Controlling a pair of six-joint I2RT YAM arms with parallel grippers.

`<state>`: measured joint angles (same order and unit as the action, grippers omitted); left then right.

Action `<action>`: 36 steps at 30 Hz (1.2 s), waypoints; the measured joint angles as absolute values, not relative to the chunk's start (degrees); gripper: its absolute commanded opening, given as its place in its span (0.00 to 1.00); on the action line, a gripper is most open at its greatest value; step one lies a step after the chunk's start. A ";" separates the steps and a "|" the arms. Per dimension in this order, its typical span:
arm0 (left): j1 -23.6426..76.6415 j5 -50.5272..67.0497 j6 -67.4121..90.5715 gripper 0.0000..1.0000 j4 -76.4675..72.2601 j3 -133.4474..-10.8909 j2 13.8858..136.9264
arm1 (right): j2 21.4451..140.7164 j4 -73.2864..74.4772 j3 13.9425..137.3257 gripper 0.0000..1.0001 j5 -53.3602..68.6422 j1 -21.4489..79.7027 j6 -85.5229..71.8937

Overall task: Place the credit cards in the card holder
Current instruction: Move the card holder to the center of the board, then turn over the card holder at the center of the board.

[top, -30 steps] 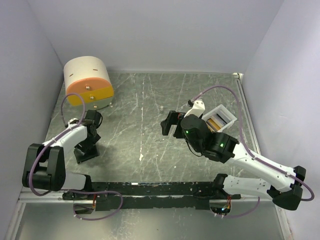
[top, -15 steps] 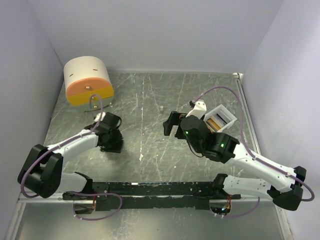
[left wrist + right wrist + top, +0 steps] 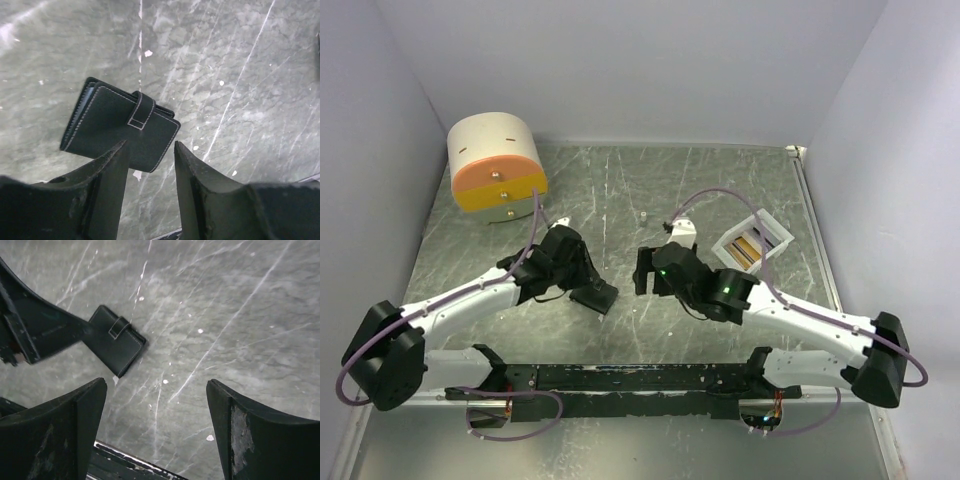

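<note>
The card holder (image 3: 595, 297) is a closed black bifold with a strap. It lies flat on the table near the middle (image 3: 120, 122), and shows in the right wrist view too (image 3: 116, 341). My left gripper (image 3: 578, 282) hovers at its left end, open (image 3: 150, 150). Only a corner of the holder shows in the gap, and nothing is pinched. My right gripper (image 3: 645, 272) stands wide open (image 3: 156, 390) just right of the holder, over bare table. Gold-orange credit cards (image 3: 748, 250) lie in the white tray at the right.
The white open-topped tray (image 3: 775, 232) sits at the right, behind the right arm. A round cream-and-orange drawer box (image 3: 495, 165) stands at the back left. The black mounting rail (image 3: 620, 378) runs along the near edge. Walls enclose three sides.
My left gripper has swept right from the left side toward the table's middle, the card holder moving with it, and its jaws have narrowed. The right gripper shifted slightly left.
</note>
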<state>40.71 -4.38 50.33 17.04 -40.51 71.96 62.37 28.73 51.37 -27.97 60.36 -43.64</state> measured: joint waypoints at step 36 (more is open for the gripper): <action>29.28 10.26 52.69 0.28 7.25 -23.53 70.28 | 98.08 -7.16 47.99 0.19 12.23 49.10 -34.50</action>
<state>29.28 10.26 52.69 7.25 -23.53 70.28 98.08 -7.16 47.99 12.23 49.10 -34.50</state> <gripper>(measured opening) 0.282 0.327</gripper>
